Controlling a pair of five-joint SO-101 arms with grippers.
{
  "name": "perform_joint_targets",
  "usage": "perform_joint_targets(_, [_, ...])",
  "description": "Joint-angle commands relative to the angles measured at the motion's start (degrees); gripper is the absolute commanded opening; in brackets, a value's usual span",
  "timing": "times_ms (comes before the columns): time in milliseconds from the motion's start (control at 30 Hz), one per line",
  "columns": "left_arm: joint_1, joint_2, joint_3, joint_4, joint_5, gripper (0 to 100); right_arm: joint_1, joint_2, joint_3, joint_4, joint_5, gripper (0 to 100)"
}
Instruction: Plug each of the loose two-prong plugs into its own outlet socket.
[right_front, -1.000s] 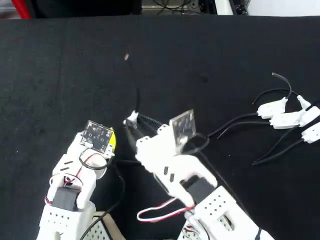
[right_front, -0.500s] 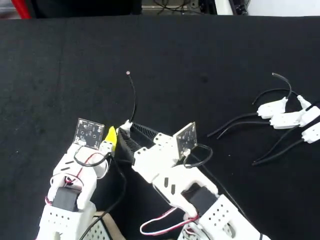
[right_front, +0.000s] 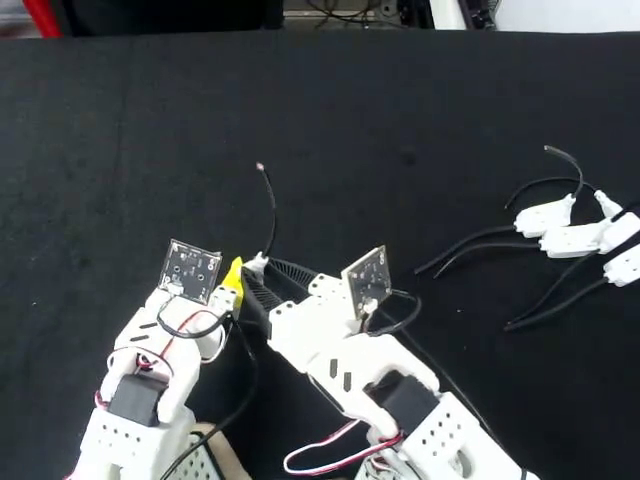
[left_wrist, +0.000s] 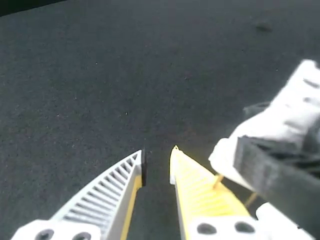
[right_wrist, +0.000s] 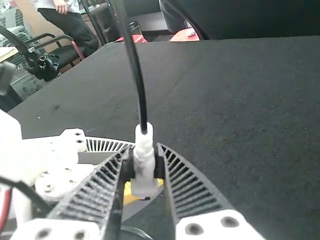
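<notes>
A black counter (right_front: 120, 120) spreads across the high view. Two white arms stand side by side at its near edge. My right arm (right_front: 350, 345) leans in toward the left arm (right_front: 150, 360), so their tips sit just beside each other near the front middle of the counter.

The right end effector (right_wrist: 145, 148) is pinching a small white plug (right_wrist: 142, 172) by its sides. The plug's black cord (right_front: 272, 210) runs away from the arms to a loose free end. The left end effector (left_wrist: 157, 151), one finger pale and one yellow, is slightly spread and holds nothing. It points down at bare counter.

Well apart, at the right side of the counter, lies a cluster of white connectors (right_front: 575, 238) with black cords. I cannot tell which are plugs and which are sockets.

From the left wrist camera I see the plug's two thin prongs (left_wrist: 218, 180) sticking out below the right arm's fingers, just beside my yellow finger.

I judge the step in hand to be turning this plug in the right gripper's grip by pressing it against my yellow finger. To do it well, I would hold the grip firm and keep the plug against the left arm's finger until it is turned. Then I would line the prongs up squarely with the socket slots before pushing. The trailing cord could snag, so I would move slowly. The socket may slide, so the left arm may need to brace it.
</notes>
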Motion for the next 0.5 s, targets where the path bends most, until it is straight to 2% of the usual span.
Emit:
perform_joint_targets(0, [0.0, -0.8, 0.7, -4.1, 0.4, 11, -0.5, 0.1, -4.4, 4.8, -0.1, 1.2])
perform_joint_targets(200, [-3.5, -0.8, 1.1, -7.5, 0.7, 11, -0.6, 0.6, -7.9, 10.4, 0.2, 1.2])
perform_joint_targets(467, [-3.5, -0.8, 1.1, -7.5, 0.8, 11, -0.5, 0.7, -8.7, 13.1, 6.1, 1.2])
